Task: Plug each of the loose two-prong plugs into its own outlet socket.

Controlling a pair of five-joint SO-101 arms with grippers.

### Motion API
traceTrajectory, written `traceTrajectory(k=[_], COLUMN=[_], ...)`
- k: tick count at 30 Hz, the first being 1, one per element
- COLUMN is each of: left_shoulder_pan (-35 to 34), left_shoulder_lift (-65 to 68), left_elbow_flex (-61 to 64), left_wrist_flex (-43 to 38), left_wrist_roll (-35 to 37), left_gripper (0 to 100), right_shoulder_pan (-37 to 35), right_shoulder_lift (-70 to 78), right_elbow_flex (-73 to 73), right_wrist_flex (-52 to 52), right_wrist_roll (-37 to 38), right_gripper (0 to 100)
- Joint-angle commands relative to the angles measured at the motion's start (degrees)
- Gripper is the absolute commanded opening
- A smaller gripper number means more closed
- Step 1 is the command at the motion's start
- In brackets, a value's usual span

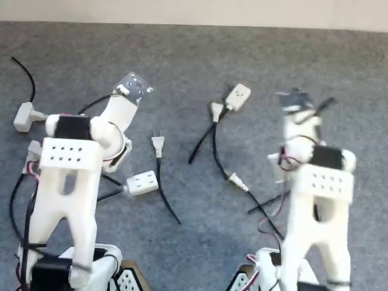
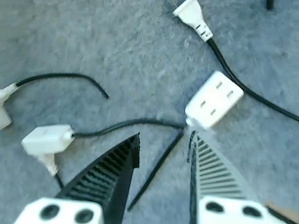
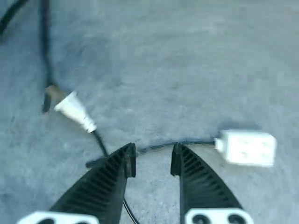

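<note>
landmark: lone plug [image 1: 157, 143], loose on the grey carpet [image 1: 200, 54] between the two arms, prongs bare, black cord [image 1: 168, 197] trailing back toward the arm bases.

just left of that cord, nearer the bases than the lone plug: white socket block [image 1: 142, 182], flat, slots up, nothing plugged in. left gripper [image 2: 164, 135] released, fingers [image 2: 114, 168] part open, grasping nothing, tips just short of the socket block, on the side away from the lone plug.

right of the lone plug and farther from the bases: second socket [image 1: 238, 96], with second plug [image 1: 216, 111] touching its edge; seated or merely beside, cannot tell. right of the lone plug and nearer the bases: third plug [image 1: 236, 180], loose on its cord. well left of the lone plug, past the left arm [image 1: 66, 176]: white adapter [image 1: 24, 116].

right gripper [image 3: 153, 147] well right of the lone plug, unclenched, narrow gap between fingers [image 3: 114, 175], grasping nothing; thin cord [image 3: 180, 143] on the carpet past the tips, leading to a boxy socket [image 3: 246, 148]; slim plug [image 3: 74, 111] lying apart from it, unplugged.
</note>
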Motion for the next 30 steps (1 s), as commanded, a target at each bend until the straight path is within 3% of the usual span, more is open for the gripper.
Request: traceTrajectory(k=[1, 5, 9, 13, 17, 24, 30], left_shoulder_pan=[0.84, -1.1, -5.58, -8.92, -8.13, -5.85, -3.21], left_shoulder_lift=[1.27, 1.8, 2.15, 2.24, 2.42, 2.42, 2.51], left_elbow_flex=[2.86, 4.26, 4.26, 4.09, 1.45, -7.78, -6.11], left_wrist_flex=[-6.59, -7.38, -7.3, -3.25, -1.41, 6.51, 9.49], left_wrist_roll=[-0.53, -0.79, -8.97, -12.31, -12.57, -12.66, -12.66], left_gripper=[19, 19, 19, 19, 20, 41, 39], right_shoulder_pan=[-7.25, -13.58, -17.89, -19.91, -19.65, -11.21, -7.78], right_shoulder_lift=[4.7, 9.19, 11.56, 13.05, 14.37, 13.14, 12.62], right_elbow_flex=[-3.56, -3.56, -3.38, -2.86, 2.15, 7.87, 9.01], right_wrist_flex=[-2.33, -4.97, -5.05, -6.02, -11.21, -16.48, -18.07], right_wrist_roll=[3.43, 3.52, 3.52, 3.6, 6.15, 10.81, 10.11], right_gripper=[12.7, 12.7, 12.7, 12.7, 12.8, 12.8, 12.8])
